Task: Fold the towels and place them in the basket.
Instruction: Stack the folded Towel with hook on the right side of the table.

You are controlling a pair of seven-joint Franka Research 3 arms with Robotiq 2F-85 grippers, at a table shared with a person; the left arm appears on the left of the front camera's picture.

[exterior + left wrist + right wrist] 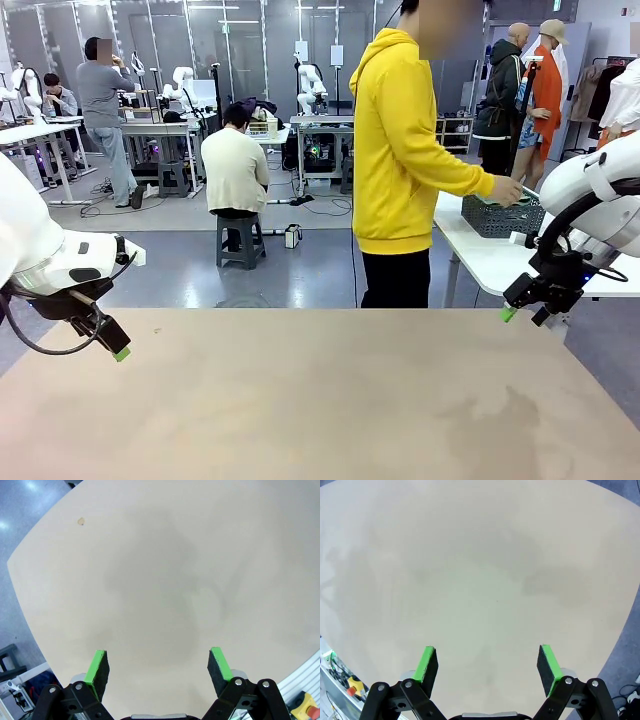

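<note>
The dark grey lattice basket (pixel 497 218) stands on a white side table (pixel 478 258) at the far right, off my work table. A person in a yellow hoodie (pixel 400 150) stands at the far side, turned right, with a hand (pixel 507 190) at the basket's rim. A towel shows under that hand. My left gripper (pixel 112 345) hovers open over the table's left edge, nothing between its green pads (pixel 98 667). My right gripper (pixel 525 315) hangs open above the right edge, and its pads (pixel 546 662) are bare too.
The beige work table (pixel 320 400) spreads below both grippers, with faint darker stains near its middle right. Grey floor lies beyond its far edge. Other people and benches stand farther back in the room.
</note>
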